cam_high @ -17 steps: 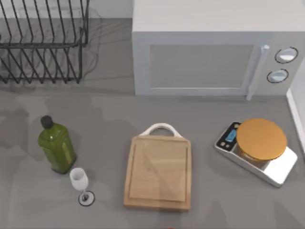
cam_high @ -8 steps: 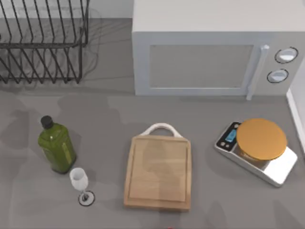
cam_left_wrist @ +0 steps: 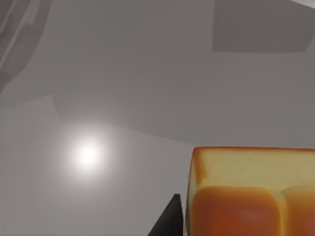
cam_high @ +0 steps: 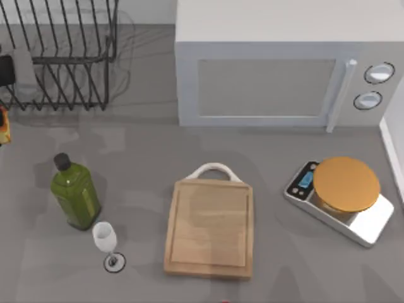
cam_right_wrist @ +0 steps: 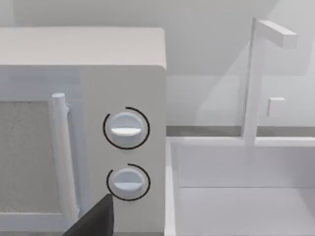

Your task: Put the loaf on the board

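The loaf (cam_left_wrist: 251,191) is an orange-golden block with a paler cut face, close up in the left wrist view, and one dark finger (cam_left_wrist: 170,223) rests against its side. My left gripper (cam_high: 4,117) is at the far left edge of the top view, shut on the loaf (cam_high: 3,129) and holding it above the grey counter, well to the left of the board. The board (cam_high: 209,228) lies flat at the middle front, bare, with its white loop handle (cam_high: 214,169) towards the microwave. One dark finger (cam_right_wrist: 96,221) of my right gripper faces the microwave's dials.
A green bottle (cam_high: 74,192) and a small wine glass (cam_high: 106,243) stand between the loaf and the board. A black wire dish rack (cam_high: 60,53) is at the back left and a microwave (cam_high: 284,63) behind the board. A silver scale (cam_high: 341,199) with a tan disc is at the right.
The loaf and the dark end of my left arm have come into the top view at its left edge. Shadows on the counter have shifted. The board and the other things have not moved.
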Controlling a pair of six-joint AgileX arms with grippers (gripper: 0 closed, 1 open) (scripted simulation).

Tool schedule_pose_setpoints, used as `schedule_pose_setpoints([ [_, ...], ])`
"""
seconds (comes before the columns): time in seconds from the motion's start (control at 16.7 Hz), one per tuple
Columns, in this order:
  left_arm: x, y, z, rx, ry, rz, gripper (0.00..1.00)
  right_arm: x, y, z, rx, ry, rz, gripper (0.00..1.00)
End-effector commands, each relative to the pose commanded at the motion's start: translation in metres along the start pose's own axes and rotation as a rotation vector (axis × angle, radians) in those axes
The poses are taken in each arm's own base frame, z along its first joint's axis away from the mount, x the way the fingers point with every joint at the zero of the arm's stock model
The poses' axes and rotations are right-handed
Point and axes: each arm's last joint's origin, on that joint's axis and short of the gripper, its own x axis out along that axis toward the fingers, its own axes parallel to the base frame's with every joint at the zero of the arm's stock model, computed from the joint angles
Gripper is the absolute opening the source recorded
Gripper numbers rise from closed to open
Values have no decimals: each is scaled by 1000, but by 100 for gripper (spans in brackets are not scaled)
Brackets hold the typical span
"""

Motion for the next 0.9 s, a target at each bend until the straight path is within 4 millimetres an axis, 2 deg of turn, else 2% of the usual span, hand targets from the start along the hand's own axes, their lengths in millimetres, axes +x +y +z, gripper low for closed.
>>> schedule_pose_setpoints([
  [0.18,6,-7,42,445,4,-16,0,0,0,0,0,0,0,100],
  [0.42,18,-30,104,1166,-2,-53,0,0,0,0,0,0,0,100],
  [0.66,29,-67,163,1910,-28,-89,0,0,0,0,0,0,0,100],
  [0.9,34,-112,211,2572,-54,-100,0,0,0,0,0,0,0,100],
])
